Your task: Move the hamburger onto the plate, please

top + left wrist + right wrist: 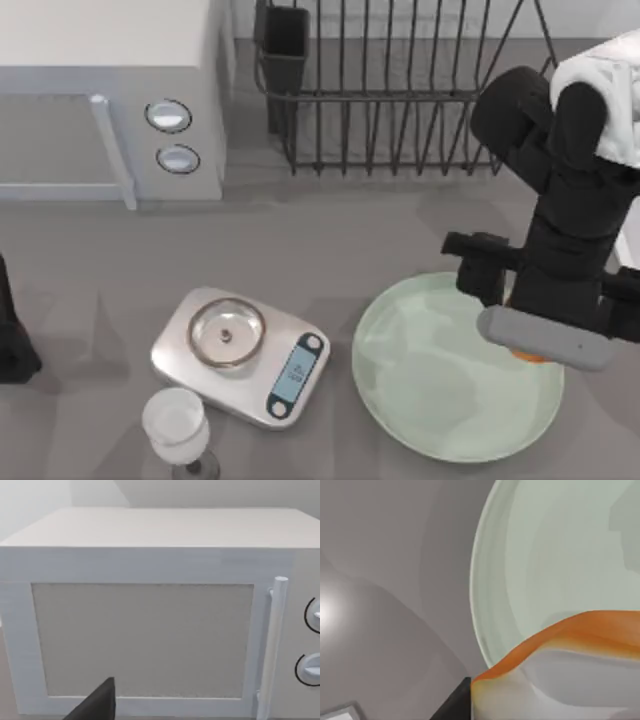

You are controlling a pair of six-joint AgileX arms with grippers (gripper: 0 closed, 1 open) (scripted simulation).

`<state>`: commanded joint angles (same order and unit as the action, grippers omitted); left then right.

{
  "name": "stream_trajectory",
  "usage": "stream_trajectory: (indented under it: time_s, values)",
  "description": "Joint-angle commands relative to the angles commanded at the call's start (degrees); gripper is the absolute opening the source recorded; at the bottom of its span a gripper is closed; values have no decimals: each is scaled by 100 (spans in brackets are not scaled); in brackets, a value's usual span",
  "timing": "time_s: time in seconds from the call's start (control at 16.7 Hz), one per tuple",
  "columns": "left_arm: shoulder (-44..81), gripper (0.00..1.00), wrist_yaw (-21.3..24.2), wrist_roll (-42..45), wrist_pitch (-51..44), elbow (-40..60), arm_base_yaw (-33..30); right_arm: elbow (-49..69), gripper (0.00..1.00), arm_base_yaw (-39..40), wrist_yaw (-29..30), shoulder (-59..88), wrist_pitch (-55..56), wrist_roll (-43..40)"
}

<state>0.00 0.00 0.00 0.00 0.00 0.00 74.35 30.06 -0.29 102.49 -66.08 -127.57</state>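
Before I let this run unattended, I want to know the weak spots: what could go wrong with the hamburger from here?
1. The hamburger hangs over the right part of the plate, near its rim; released there, it might roll off onto the table.
2. The right gripper hides most of the hamburger in the top view, so how firm the grip is cannot be judged; it may slip early.
3. Lowering too far could press on the plate and tip it.

**Open plate to the left of the fingers, clutter beyond**

The right gripper (530,345) hangs over the plate (420,370)'s right part, its fingers about the hamburger (528,354). Left of the fingers the plate lies bare. Farther left stand the kitchen scale (240,355) and a glass (178,428). Behind the fingers, past bare table (330,230), a wire rack (390,90) blocks passage, with the microwave (110,100) at far left.
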Motion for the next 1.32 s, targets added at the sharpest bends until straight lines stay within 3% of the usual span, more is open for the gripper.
stream_trajectory:
  time_s: [0.18, 0.36, 0.72, 1.32]
  values:
    - [0, 100, 0, 0, 0, 0, 0, 353, 0, 529, 28, 311, 141, -951]
    - [0, 100, 0, 0, 0, 0, 0, 525, 0, 782, 51, 442, 230, -1360]
    - [0, 100, 0, 0, 0, 0, 0, 493, 0, 766, 46, 433, 246, -1359]
    - [0, 100, 0, 0, 0, 0, 0, -124, 0, 782, 55, 755, 1203, -1389]
